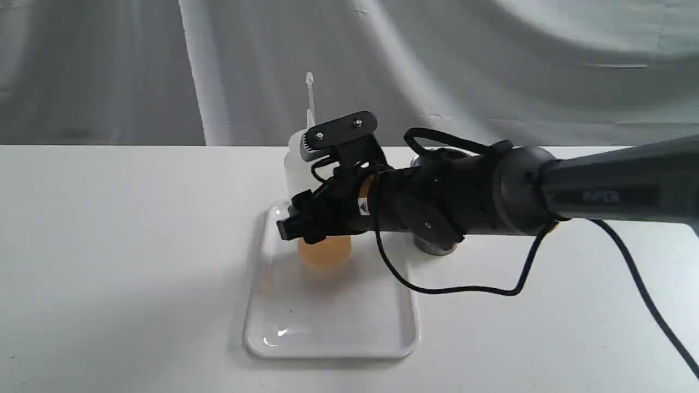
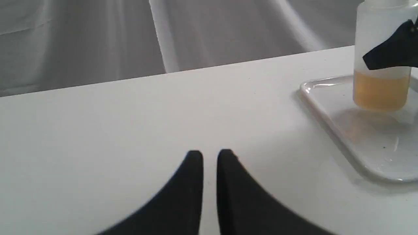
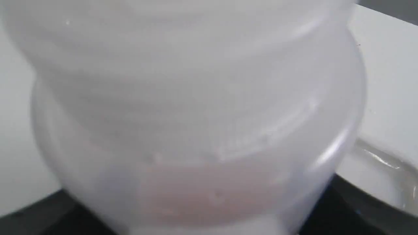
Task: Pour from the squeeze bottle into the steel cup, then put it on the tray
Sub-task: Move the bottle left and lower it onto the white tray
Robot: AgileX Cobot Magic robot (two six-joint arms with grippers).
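Right arm (image 1: 600, 188): extended near-horizontally from the right, wrist camera uppermost. Right gripper (image 1: 299, 221): open around the squeeze bottle (image 1: 325, 252) at mid-body. Left gripper (image 2: 210, 156): jaws nearly together, a narrow slit between them, poised over the surface (image 2: 98, 130).

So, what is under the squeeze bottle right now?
The tray, at its far end. The squeeze bottle stands upright there, the right gripper open around it. The bottle's own base touches the tray.
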